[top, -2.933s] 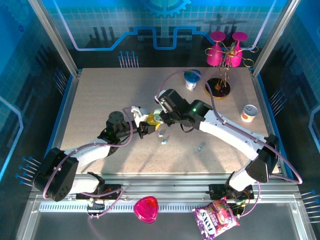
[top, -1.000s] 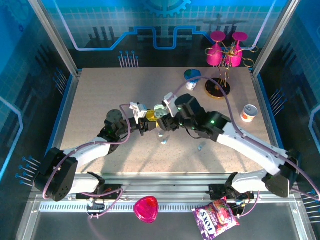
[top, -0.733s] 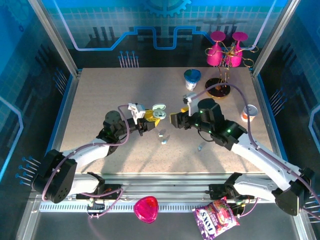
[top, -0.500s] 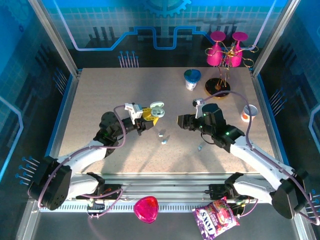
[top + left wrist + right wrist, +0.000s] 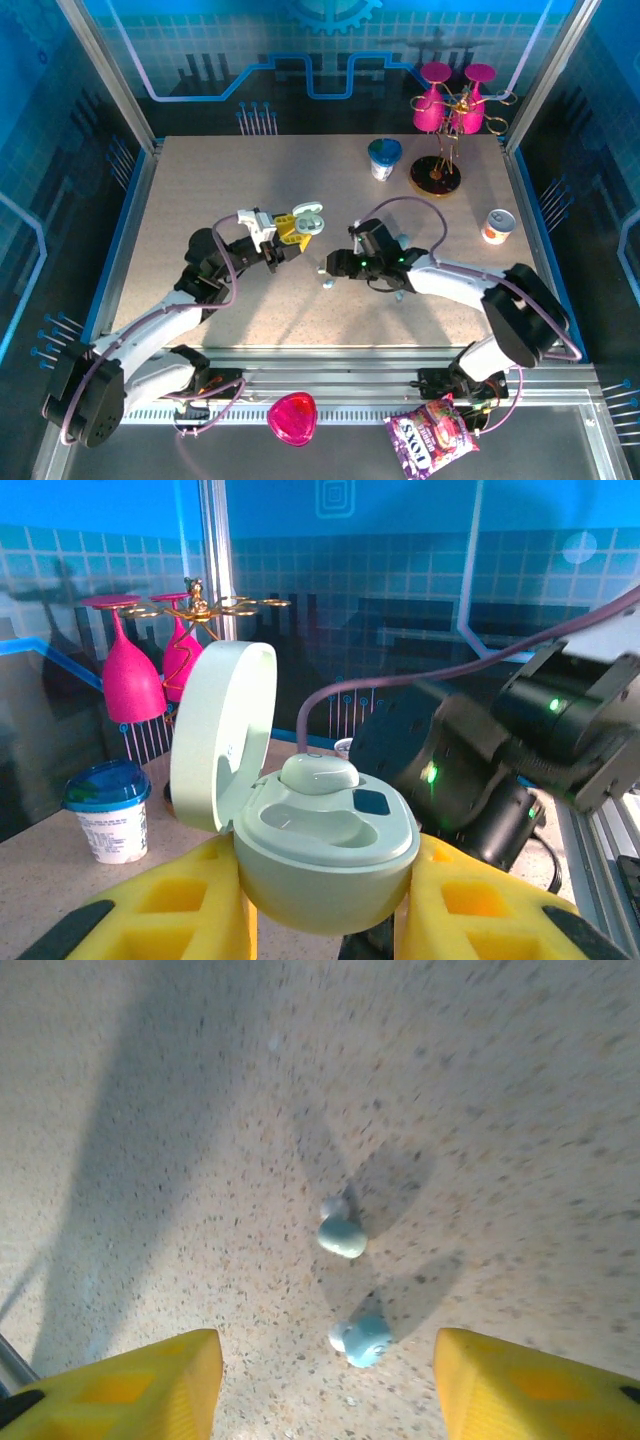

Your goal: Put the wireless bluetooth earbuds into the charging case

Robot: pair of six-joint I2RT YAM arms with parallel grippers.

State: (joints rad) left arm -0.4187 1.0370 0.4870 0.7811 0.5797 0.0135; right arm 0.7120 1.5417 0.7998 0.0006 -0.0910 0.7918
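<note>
A speckled beige table (image 5: 200, 195) is enclosed by blue panelled walls.

Seen from above, the left gripper (image 5: 288, 234) is held over the middle of the table and is clamped on the case (image 5: 306, 218), whose lid is swung open. The right gripper (image 5: 334, 267) is held low over the table just right of it, apart from the case. One earbud (image 5: 327, 284) is seen on the table just in front of that gripper. A small bluish piece (image 5: 400, 294) lies further right beside the right arm, too small to be identified. A blue-lidded cup (image 5: 384, 158) and a rack of pink glasses (image 5: 432, 105) are set at the far edge, and a can (image 5: 497, 226) near the right edge.

From the left wrist, the pale green case (image 5: 325, 855) is gripped at its sides between the yellow fingers (image 5: 190, 905), upright, with the lid hinged back to the left. A rounded pale bud (image 5: 318, 772) is seated in the rear well, and the front well is seen as a shallow hollow. The right arm (image 5: 470, 770) is seen close behind, with the cup (image 5: 108, 808) and glasses (image 5: 130, 675) at the left.

From the right wrist, the right gripper (image 5: 330, 1385) is seen with its jaws wide apart and nothing gripped. Two earbuds (image 5: 342, 1232) lie on the table, close together but apart. The nearer one (image 5: 362, 1338) is placed between and just beyond the yellow fingertips (image 5: 130, 1380).
</note>
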